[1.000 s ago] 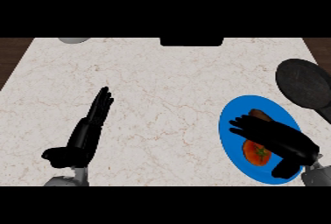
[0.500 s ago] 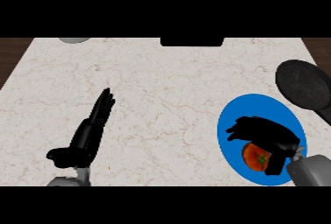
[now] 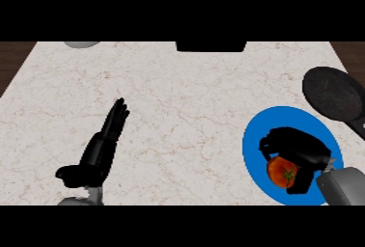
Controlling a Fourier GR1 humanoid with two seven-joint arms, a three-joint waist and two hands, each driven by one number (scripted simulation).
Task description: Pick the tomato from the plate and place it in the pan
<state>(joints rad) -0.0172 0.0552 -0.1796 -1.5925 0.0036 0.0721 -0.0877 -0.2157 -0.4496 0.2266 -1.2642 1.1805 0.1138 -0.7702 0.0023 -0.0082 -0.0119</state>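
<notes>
A red tomato lies on the blue plate at the lower right of the counter. My right hand sits over it, fingers curled round the tomato's top and right side, hiding part of it. The dark pan lies at the right edge, just beyond the plate, its handle running toward the lower right. My left hand rests on the counter at the lower left, fingers straight and pointing away from me.
A black object stands at the counter's far edge in the middle. A grey round object shows at the far left corner. Dark wood borders the marble top on both sides.
My right hand has moved a little to the left and curled its fingers over the tomato. The left hand has stayed where it was.
</notes>
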